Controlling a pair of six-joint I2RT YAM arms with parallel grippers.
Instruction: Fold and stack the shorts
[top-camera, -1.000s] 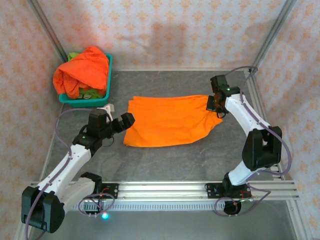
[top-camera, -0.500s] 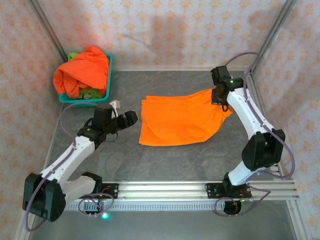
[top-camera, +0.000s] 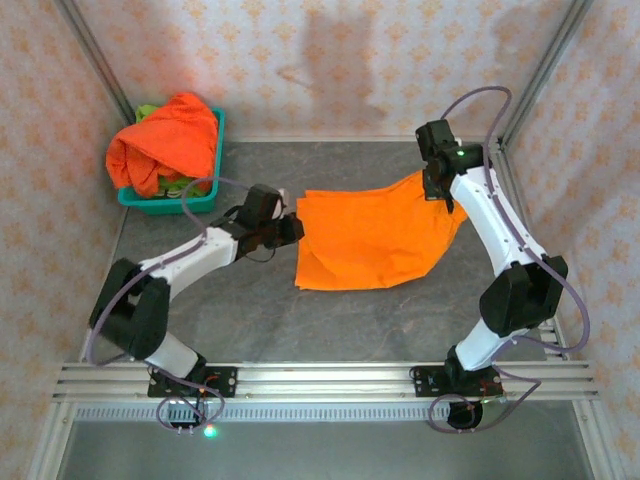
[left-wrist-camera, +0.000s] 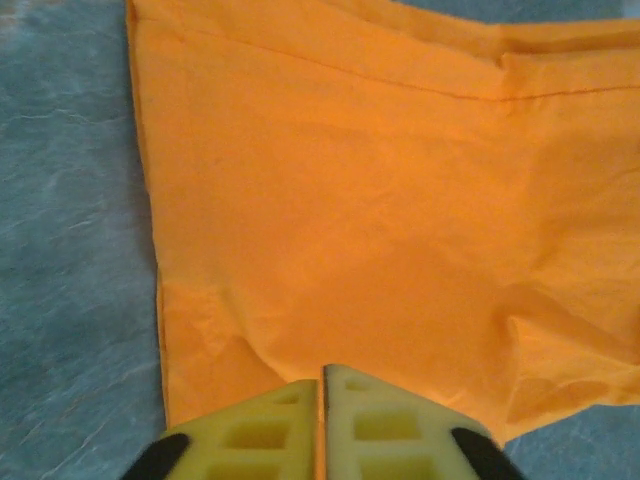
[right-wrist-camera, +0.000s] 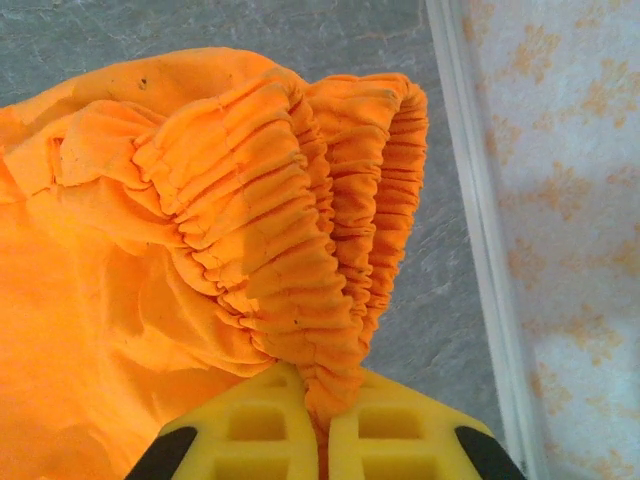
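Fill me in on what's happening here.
Two robot arms are working on one pair of orange shorts spread on the table. The right arm has its jaws shut on the gathered waistband at the far right corner. The left arm has its jaws almost shut above the opposite edge. Nothing is stacked on the table yet. More orange and green fabric sits heaped in the teal basket at the far left.

Orange shorts (top-camera: 375, 240), mostly flat (gathered waistband bunched)
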